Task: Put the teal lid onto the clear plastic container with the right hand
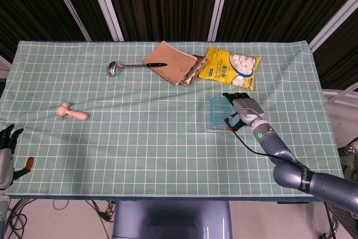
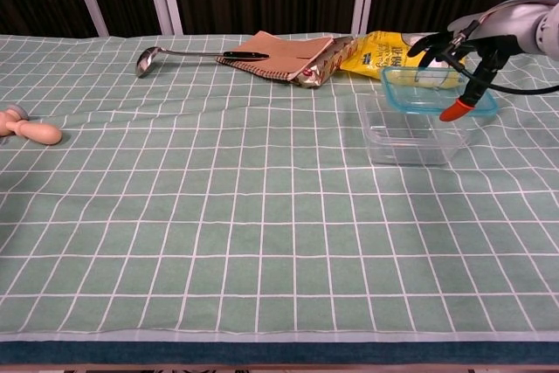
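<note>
Teal lid point(image 2: 437, 93), one only: a rounded-rectangle frame of teal plastic with a see-through middle, held by the right hand point(image 2: 454, 45) above the far right part of the one clear plastic container point(image 2: 409, 134); in the chest view it sits slightly tilted and offset toward the right, not seated on the rim. Right hand grips the lid along its far edge, dark fingers curled over it; an orange-red fingertip point(image 2: 456, 112) hangs down at the lid's near right side. From the head view the lid point(image 1: 218, 113) covers most of the container

Left hand point(image 1: 8, 155), at the bottom left edge of the head view, off the table, holds nothing; its dark fingers point up and apart, orange tip out to the side

Table point(image 1: 140, 138): one green cloth with a white grid, a little rumpled. On it, counted: one metal ladle point(image 1: 130, 66) with a dark handle; one tan spiral notebook point(image 1: 168, 69); one shiny foil wrapper point(image 2: 325, 62) touching the notebook; one yellow snack bag point(image 1: 230, 68) with white pieces printed on it; one small wooden mallet point(image 1: 72, 112), pale, well apart at the left
</note>
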Robot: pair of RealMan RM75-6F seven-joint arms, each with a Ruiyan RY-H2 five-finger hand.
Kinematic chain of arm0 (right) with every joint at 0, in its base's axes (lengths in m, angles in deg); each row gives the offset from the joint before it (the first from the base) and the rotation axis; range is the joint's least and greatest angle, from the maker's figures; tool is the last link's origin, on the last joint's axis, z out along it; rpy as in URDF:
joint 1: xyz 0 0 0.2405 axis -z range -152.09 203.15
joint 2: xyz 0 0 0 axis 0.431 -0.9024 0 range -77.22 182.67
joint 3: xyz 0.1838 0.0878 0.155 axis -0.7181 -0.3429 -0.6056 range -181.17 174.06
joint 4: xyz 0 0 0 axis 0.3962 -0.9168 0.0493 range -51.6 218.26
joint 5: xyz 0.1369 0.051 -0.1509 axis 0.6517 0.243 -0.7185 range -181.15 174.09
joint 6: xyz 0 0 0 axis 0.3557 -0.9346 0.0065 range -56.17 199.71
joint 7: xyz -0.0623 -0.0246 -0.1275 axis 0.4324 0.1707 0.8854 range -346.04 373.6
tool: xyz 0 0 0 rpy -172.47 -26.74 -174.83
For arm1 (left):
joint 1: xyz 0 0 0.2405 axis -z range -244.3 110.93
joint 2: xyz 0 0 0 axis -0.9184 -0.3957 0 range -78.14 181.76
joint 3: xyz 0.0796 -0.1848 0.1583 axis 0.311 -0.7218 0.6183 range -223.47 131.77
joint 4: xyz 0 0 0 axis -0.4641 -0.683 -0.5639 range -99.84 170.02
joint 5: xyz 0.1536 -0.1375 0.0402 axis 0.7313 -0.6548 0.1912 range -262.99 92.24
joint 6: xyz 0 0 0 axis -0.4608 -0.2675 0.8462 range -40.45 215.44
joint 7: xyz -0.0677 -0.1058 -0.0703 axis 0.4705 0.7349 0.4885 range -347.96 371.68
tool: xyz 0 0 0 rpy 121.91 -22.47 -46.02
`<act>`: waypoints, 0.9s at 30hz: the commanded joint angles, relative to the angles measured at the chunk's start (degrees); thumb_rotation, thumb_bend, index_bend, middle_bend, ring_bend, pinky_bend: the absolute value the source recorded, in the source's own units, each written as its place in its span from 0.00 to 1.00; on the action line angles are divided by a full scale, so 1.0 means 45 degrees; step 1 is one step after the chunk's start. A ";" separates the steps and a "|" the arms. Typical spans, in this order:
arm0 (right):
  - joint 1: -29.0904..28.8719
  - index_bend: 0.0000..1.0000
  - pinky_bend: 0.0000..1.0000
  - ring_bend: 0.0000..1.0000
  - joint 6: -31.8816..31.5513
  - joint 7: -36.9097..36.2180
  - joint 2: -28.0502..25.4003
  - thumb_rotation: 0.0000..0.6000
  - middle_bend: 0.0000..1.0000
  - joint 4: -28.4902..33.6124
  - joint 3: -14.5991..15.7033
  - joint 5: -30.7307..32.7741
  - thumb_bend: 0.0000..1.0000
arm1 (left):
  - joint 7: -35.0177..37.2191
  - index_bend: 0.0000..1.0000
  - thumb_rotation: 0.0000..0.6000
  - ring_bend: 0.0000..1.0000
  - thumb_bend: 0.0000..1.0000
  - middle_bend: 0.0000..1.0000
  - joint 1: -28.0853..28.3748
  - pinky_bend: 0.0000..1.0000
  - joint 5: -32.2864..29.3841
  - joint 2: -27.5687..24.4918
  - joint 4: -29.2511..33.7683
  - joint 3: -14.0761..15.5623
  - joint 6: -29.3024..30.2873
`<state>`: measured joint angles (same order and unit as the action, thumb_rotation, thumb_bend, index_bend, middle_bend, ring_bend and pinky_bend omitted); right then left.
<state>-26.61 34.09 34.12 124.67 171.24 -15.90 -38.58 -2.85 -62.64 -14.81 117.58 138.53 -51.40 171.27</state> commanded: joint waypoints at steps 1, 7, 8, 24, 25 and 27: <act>-0.0702 0.00 0.00 0.06 -0.0868 0.0834 0.0538 1.00 0.48 0.0092 0.0520 0.1330 0.29 | 0.0043 0.13 1.00 0.00 0.35 0.00 0.0017 0.00 -0.0039 -0.0039 0.0023 -0.0009 -0.0048; -0.1270 0.00 0.00 0.06 -0.1691 0.1609 0.0943 1.00 0.48 0.0214 0.0842 0.2681 0.29 | 0.0100 0.13 1.00 0.00 0.35 0.00 0.0039 0.00 -0.0119 -0.0085 0.0060 -0.0012 -0.0130; -0.1348 0.00 0.00 0.06 -0.1844 0.1734 0.1003 1.00 0.48 0.0238 0.0881 0.2876 0.29 | 0.0114 0.13 1.00 0.00 0.35 0.00 0.0042 0.00 -0.0132 -0.0097 0.0069 -0.0014 -0.0143; -0.1565 0.00 0.00 0.06 -0.2286 0.1840 0.0939 1.00 0.48 0.0908 0.0904 0.3379 0.29 | 0.0219 0.13 1.00 0.00 0.35 0.00 0.0085 0.00 -0.0240 -0.0205 0.0187 0.0017 -0.0281; -0.1560 0.00 0.00 0.06 -0.2231 0.1776 0.0962 1.00 0.48 0.0929 0.0884 0.3301 0.29 | 0.0217 0.13 1.00 0.00 0.35 0.00 0.0087 0.00 -0.0245 -0.0204 0.0189 0.0017 -0.0281; -0.1552 0.00 0.00 0.06 -0.2119 0.1645 0.1036 1.00 0.48 0.0925 0.0846 0.3135 0.29 | 0.0218 0.13 1.00 0.00 0.35 0.00 0.0091 0.00 -0.0266 -0.0207 0.0186 0.0007 -0.0279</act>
<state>-33.63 24.27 41.82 129.13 175.38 -11.98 -24.12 -1.87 -62.23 -16.00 116.65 139.37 -51.36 170.02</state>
